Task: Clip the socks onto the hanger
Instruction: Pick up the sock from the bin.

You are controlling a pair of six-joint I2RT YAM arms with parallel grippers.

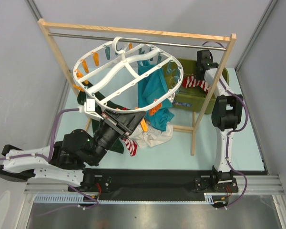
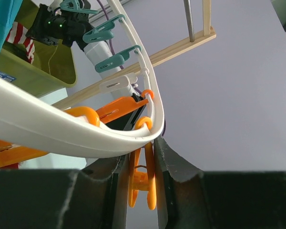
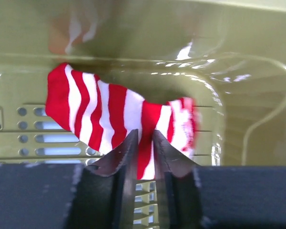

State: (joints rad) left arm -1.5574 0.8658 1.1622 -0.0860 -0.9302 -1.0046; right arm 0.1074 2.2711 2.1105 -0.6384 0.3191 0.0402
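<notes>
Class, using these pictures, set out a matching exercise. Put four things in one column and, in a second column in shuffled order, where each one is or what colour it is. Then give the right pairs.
Things
1. striped sock in the right wrist view
2. orange clip at the bottom of the left wrist view
3. teal cloth
4. bin

Places or colours
a. hangs from the hanger
b. gripped by the left tool
c. olive green
d. in the bin under the right tool

Pairs: 1-d, 2-b, 3-a, 4-c

Hanger (image 2: 47,129): smooth, slightly glossy white plastic. Sock (image 3: 97,112): matt striped knit cloth. Bin (image 3: 148,28): glossy olive plastic.
</notes>
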